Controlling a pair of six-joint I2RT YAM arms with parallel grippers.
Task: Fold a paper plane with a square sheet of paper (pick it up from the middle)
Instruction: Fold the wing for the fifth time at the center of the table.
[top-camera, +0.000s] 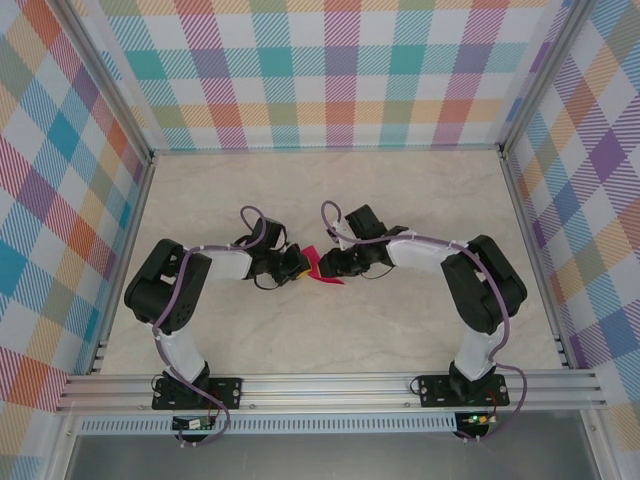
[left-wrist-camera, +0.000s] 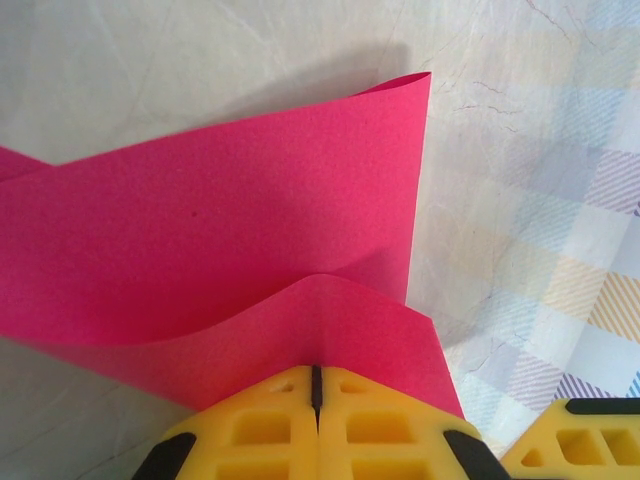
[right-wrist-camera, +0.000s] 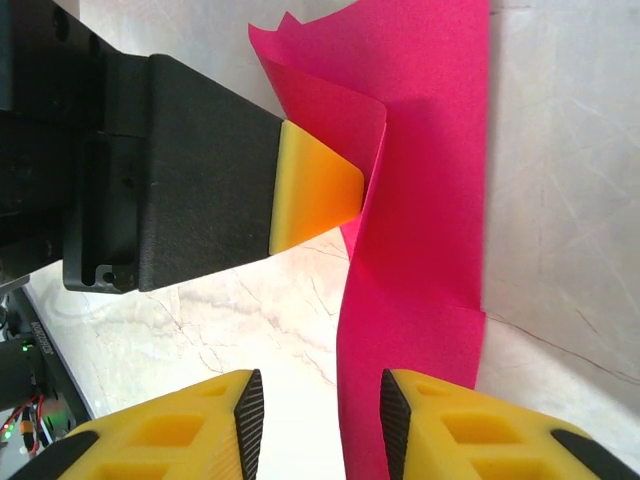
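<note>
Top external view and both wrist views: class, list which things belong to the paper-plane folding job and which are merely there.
Belong to the job:
- sheet of paper, pink, partly folded
- left tool, shut on the sheet
- right tool, jaws apart

Merely there:
- table
- checked walls
- metal frame rail

On my screen I see a pale, marble-veined tabletop (top-camera: 400, 340), boxed in on three sides by walls of pastel checked cloth: a back wall (top-camera: 330, 70), a left wall (top-camera: 50, 200) and a right wall (top-camera: 590, 200). Slim aluminium posts (top-camera: 105, 80) run up the two far corners, and a ribbed aluminium rail (top-camera: 330, 385) lies across the tabletop's near edge. Faint grey veins cross the tabletop in my wrist views.
</note>
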